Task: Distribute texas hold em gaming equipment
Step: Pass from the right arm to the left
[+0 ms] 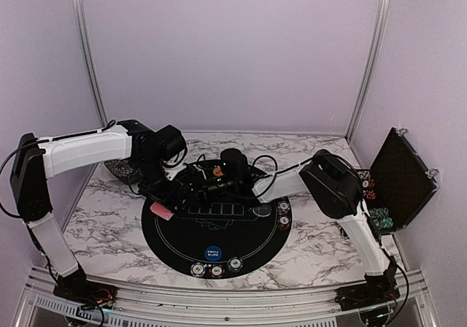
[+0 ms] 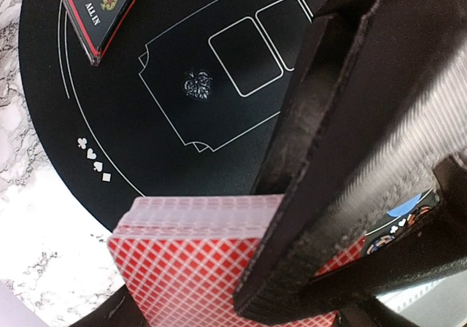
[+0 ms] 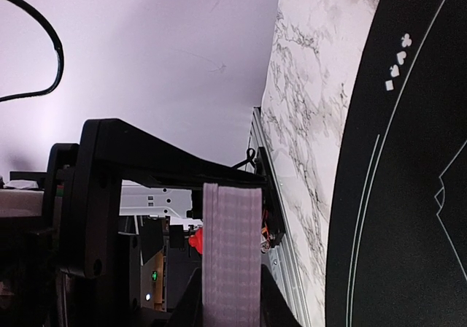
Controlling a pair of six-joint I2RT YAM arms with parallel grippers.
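Note:
My right gripper (image 3: 232,305) is shut on a deck of red-backed playing cards (image 3: 232,254), which shows edge-on between its fingers. The same deck (image 2: 190,268) fills the bottom of the left wrist view. My left gripper (image 2: 190,309) is open around it, with one padded finger (image 2: 328,159) of my right gripper lying across the top card. Both grippers (image 1: 191,177) (image 1: 213,175) meet over the far side of the black mat (image 1: 182,239). A black triangular "ALL IN" marker (image 2: 98,9) lies by the mat's rim. The held deck is above the mat's left edge.
Poker chips (image 1: 217,271) and a blue button (image 1: 211,253) sit at the mat's near edge. More chips (image 1: 283,214) lie at its right. An open black chip case (image 1: 400,177) stands at the right, and a dark tray (image 1: 120,169) at the back left.

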